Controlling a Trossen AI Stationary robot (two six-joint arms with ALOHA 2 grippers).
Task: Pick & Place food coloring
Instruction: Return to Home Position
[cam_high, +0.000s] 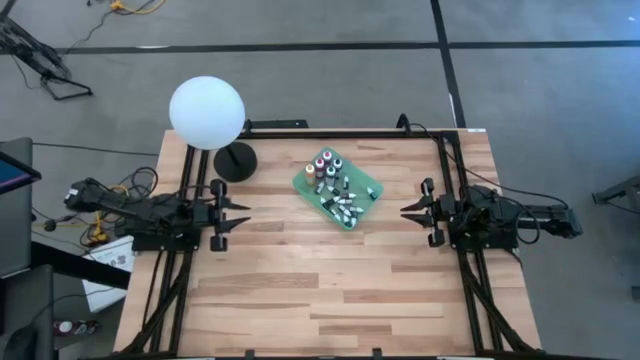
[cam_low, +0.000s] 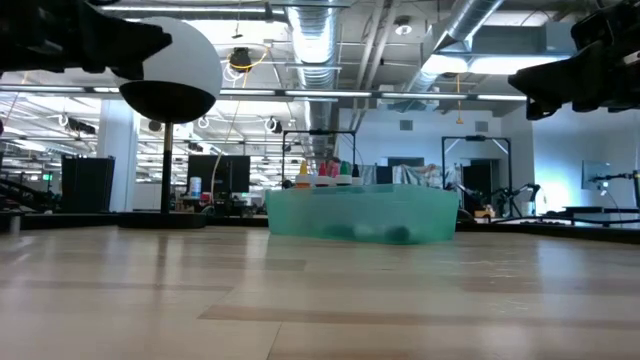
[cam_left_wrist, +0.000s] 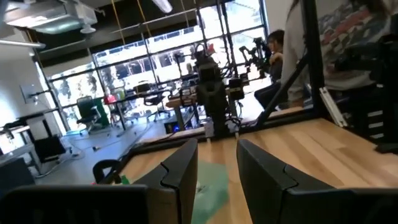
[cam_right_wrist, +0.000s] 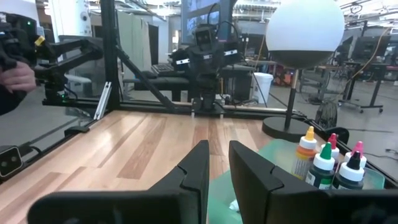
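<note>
From above, the food coloring bottles all sit inside the green bin, which lies at an angle near the middle of the wooden surface, towards its far edge; some stand upright with coloured caps up, others lie on their sides. The left tool hangs at the surface's left side and the right tool at its right, both well apart from the bin, pointing at each other, each with its fingers only narrowly parted and holding nothing. A globe lamp stands on its black base just beyond the left tool. The low view shows the bin resting flat, with a few bottle caps poking above its rim (the lamp is at the left). In the left wrist view the left tool shows a narrow gap with the bin blurred beyond it, and a person off past the surface. The right wrist view shows the right tool narrow and empty, and upright bottles close by.
</note>
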